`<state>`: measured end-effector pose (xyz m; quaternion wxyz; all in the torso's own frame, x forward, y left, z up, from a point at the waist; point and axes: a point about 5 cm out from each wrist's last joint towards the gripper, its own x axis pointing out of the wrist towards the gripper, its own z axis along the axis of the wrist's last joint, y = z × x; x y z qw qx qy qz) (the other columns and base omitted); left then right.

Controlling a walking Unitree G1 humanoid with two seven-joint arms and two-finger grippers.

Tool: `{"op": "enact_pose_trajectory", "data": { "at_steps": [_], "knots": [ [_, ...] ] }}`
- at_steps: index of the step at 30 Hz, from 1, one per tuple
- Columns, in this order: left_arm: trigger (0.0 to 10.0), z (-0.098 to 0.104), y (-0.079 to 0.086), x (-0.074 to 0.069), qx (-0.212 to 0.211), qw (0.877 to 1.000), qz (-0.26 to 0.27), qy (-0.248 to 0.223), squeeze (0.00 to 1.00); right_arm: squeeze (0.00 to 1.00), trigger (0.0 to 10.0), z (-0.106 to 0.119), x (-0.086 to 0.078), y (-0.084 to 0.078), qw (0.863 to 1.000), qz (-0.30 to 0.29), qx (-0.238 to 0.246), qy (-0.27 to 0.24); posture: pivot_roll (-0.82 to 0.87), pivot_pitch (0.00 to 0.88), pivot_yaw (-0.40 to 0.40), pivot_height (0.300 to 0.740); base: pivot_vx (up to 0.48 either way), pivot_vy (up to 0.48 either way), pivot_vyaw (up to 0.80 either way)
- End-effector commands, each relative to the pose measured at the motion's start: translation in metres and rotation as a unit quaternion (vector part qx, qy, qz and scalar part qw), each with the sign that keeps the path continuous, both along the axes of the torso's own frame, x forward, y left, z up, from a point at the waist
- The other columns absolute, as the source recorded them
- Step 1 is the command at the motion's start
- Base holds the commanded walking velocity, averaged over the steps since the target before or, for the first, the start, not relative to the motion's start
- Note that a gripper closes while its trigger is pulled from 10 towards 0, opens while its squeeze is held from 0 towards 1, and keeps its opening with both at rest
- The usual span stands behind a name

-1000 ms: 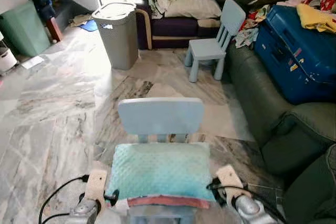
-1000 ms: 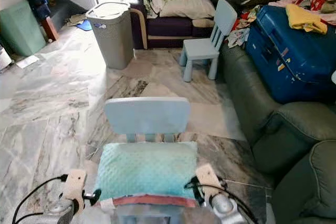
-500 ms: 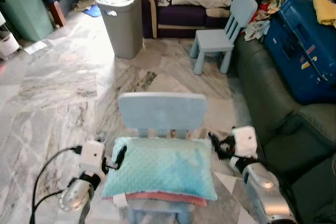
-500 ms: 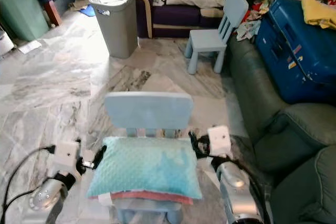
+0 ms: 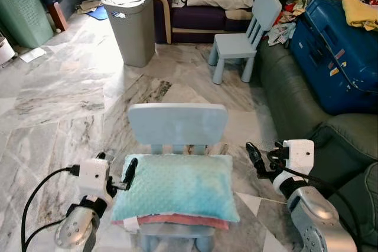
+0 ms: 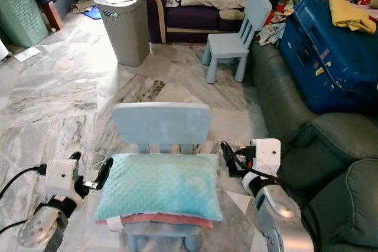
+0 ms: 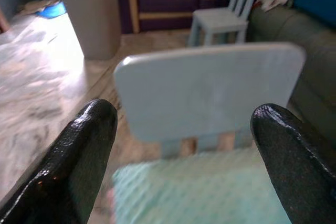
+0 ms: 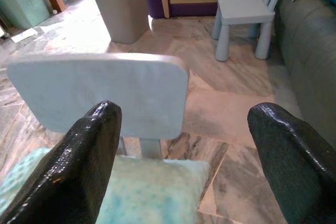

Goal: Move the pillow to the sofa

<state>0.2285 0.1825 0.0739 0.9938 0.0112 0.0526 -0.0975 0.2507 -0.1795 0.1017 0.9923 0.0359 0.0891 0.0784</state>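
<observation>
The teal pillow (image 5: pixel 176 186) lies flat on the seat of the near blue chair (image 5: pixel 178 124), over a pink layer. It looks soft and light, likely to sag and slip if pinched at one corner, so a squeeze on both short ends seems best. The left gripper (image 5: pixel 121 176), at the pillow's 9 o'clock, is spread wide; the right gripper (image 5: pixel 257 159), at 3 o'clock and just clear, is spread too. The sofa (image 5: pixel 307 116) lies toward 2 o'clock.

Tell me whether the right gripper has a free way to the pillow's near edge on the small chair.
Probably yes. The right gripper hangs open beside the pillow, just off its right end, with only bare floor between them. The chair's backrest stands behind the pillow, out of the path.
</observation>
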Motion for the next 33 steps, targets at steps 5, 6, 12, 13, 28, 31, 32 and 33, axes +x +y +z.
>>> {"op": "enact_pose_trajectory", "data": {
  "at_steps": [5, 6, 12, 13, 28, 31, 32, 33],
  "knots": [
    [10.0, 0.028, -0.013, 0.017, -0.034, 0.999, -0.012, -0.036, 0.0, 0.0, 10.0, 0.014, 0.004, -0.004, 1.0, -0.014, 0.011, -0.01, -0.04, 0.055, 0.009, 0.74, 0.0, 0.0, 0.0],
    [10.0, 0.033, -0.018, 0.019, -0.038, 0.998, -0.02, -0.041, 0.0, 0.0, 10.0, 0.017, 0.006, -0.006, 0.999, -0.022, -0.005, -0.023, -0.04, 0.053, 0.009, 0.74, 0.0, 0.0, 0.0],
    [10.0, 0.033, -0.02, 0.016, -0.019, 0.999, -0.02, -0.033, 0.0, 0.0, 10.0, 0.018, 0.007, -0.002, 1.0, -0.006, -0.021, -0.015, -0.03, 0.043, 0.001, 0.74, 0.0, 0.0, 0.0],
    [10.0, 0.03, -0.018, 0.014, -0.026, 0.999, -0.018, -0.021, 0.0, 0.0, 10.0, 0.02, 0.008, -0.001, 0.999, 0.005, -0.025, -0.019, -0.03, 0.043, 0.001, 0.74, 0.0, 0.0, 0.0],
    [10.0, 0.027, -0.012, 0.009, -0.017, 1.0, 0.004, -0.003, 0.0, 0.0, 10.0, 0.022, 0.01, 0.0, 1.0, 0.014, 0.013, -0.019, -0.02, 0.054, -0.006, 0.74, 0.0, 0.0, 0.0],
    [10.0, 0.026, -0.011, 0.006, -0.016, 1.0, 0.006, 0.001, 0.0, 0.0, 10.0, 0.021, 0.008, 0.002, 1.0, 0.018, 0.015, -0.014, -0.01, 0.065, -0.007, 0.74, 0.0, 0.0, 0.0],
    [10.0, 0.026, -0.011, 0.002, -0.015, 1.0, 0.007, 0.005, 0.0, 0.0, 10.0, 0.019, 0.005, 0.003, 1.0, 0.02, 0.017, -0.009, -0.01, 0.08, -0.01, 0.74, 0.0, 0.0, 0.0],
    [10.0, 0.026, -0.011, 0.002, -0.015, 1.0, 0.007, 0.005, 0.0, 0.0, 10.0, 0.019, 0.005, 0.003, 1.0, 0.02, 0.017, -0.009, -0.01, 0.08, -0.01, 0.74, 0.0, 0.0, 0.0]
  ]
}}
